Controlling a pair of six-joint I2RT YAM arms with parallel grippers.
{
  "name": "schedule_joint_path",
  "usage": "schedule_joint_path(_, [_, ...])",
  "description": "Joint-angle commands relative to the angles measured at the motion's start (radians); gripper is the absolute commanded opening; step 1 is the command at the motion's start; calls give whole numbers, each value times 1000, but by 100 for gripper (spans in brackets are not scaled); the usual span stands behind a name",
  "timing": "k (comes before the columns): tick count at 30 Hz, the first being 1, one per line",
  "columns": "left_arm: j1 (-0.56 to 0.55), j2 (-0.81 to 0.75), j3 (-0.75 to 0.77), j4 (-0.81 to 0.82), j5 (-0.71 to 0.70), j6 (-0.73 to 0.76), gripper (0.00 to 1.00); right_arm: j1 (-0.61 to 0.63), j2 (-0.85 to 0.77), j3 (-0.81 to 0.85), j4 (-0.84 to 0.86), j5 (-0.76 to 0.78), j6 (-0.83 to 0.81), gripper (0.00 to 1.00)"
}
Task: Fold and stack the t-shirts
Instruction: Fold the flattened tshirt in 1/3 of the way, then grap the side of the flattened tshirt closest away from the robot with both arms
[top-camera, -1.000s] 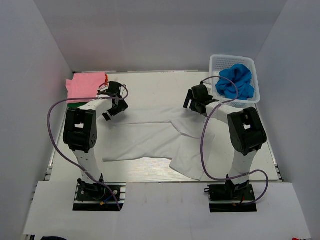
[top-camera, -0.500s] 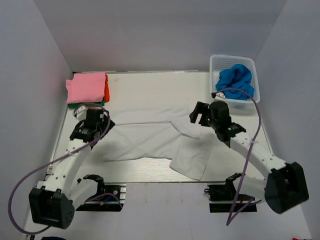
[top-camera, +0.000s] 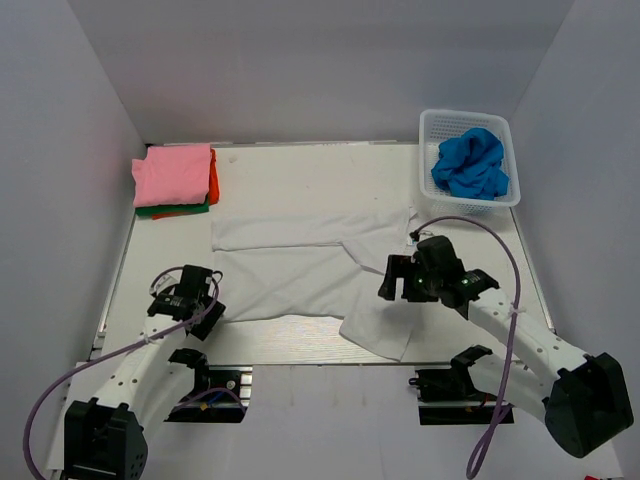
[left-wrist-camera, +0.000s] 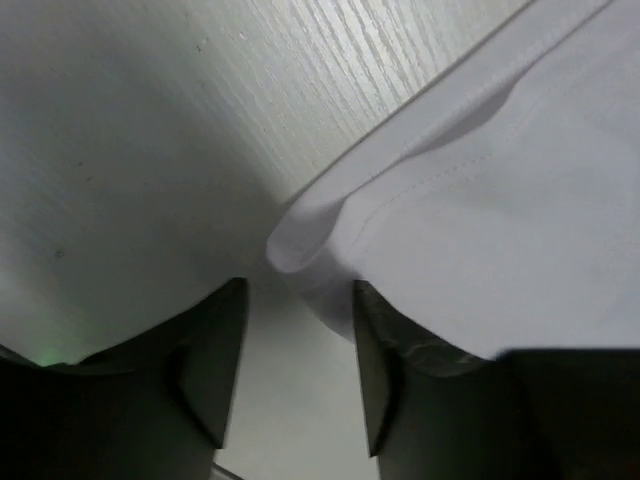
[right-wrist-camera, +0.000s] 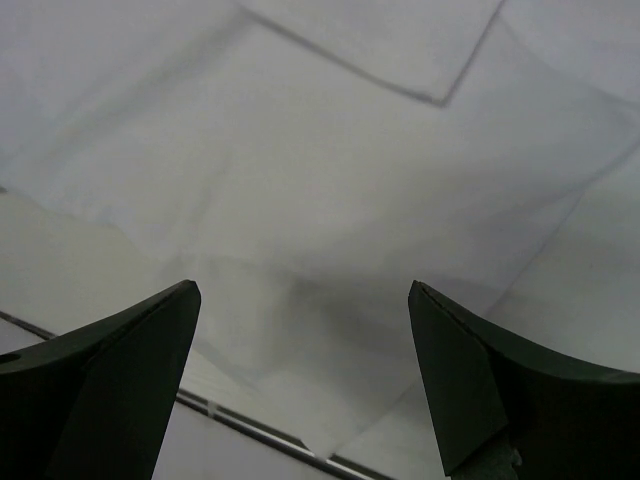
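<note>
The plain white cotton t-shirt (top-camera: 300, 268) lies spread across the pale wood-grain surface (top-camera: 300, 170). Its body appears doubled into a long band, and one loose panel splays toward the near edge.

The left jaws sit low at the shirt's near-left corner. In the left wrist view the rolled hem corner (left-wrist-camera: 300, 240) lies right at their mouth. The two dark fingers stand part-way apart with bare surface showing between them, so they are not clamped on the cloth. The rest of the shirt (left-wrist-camera: 480, 200) runs off ahead and to the right of them.

The right jaws stand fully wide and grip nothing. They hang just above the splayed panel, with white cloth (right-wrist-camera: 320, 150) beneath and ahead of them.

Well beyond the right jaws, a crumpled bright blue t-shirt (top-camera: 470, 165) waits in a white plastic lattice basket (top-camera: 465, 113). Far beyond the left jaws is the finished stack, with a folded pink shirt (top-camera: 175, 172) on top and orange-red (top-camera: 213, 182) and green (top-camera: 150, 211) edges showing under it.

The step in hand looks like taking hold of the white shirt's near edge for its next fold. The left jaws would need to close squarely on that corner and catch every layer. The right jaws must drop and pinch the cloth below them. Both would then lift together to keep the edge taut.
</note>
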Motion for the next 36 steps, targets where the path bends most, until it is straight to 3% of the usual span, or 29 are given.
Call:
schedule_joint_path(1, [4, -17, -21, 44, -15, -54, 54, 48, -19, 12, -172, -2, -16, 90])
schedule_joint_path(3, [4, 8, -34, 53, -37, -54, 42, 62, -25, 7, -194, 11, -1, 90])
schedule_joint_path(5, [4, 45, -34, 63, -49, -63, 21, 101, -28, -14, -228, 9, 11, 89])
schedule_joint_path(7, [4, 69, -24, 63, -63, -63, 13, 145, -8, -32, -249, -6, 27, 87])
schedule_joint_path(8, [4, 78, -15, 63, -63, -63, 4, 153, 0, -40, -255, -28, 39, 85])
schedule_joint_path(16, [4, 57, -6, 53, -54, -63, 0, 298, 69, -43, -361, -71, 111, 82])
schedule_joint_path(21, [4, 36, -6, 53, -54, -63, 0, 338, 137, -91, -280, -95, 128, 82])
schedule_joint_path(25, [4, 25, 3, 44, -54, -63, 0, 363, 193, -98, -225, -71, 148, 74])
schedule_joint_path(26, [4, 25, 14, 44, -54, -63, 0, 369, 204, -91, -228, -52, 157, 67])
schedule_joint_path(27, [4, 25, 14, 44, -54, -63, 0, 369, 202, -89, -207, -39, 175, 46])
schedule_joint_path(30, [4, 36, 25, 44, -45, -63, 0, 369, 190, -65, -206, -5, 186, 4])
schedule_joint_path(31, [-5, 36, 34, 44, -44, -63, 0, 372, 182, -60, -209, 3, 195, 0])
schedule_joint_path(36, [-14, 48, 61, 23, -54, -63, 0, 364, 138, -11, -203, 55, 194, 0])
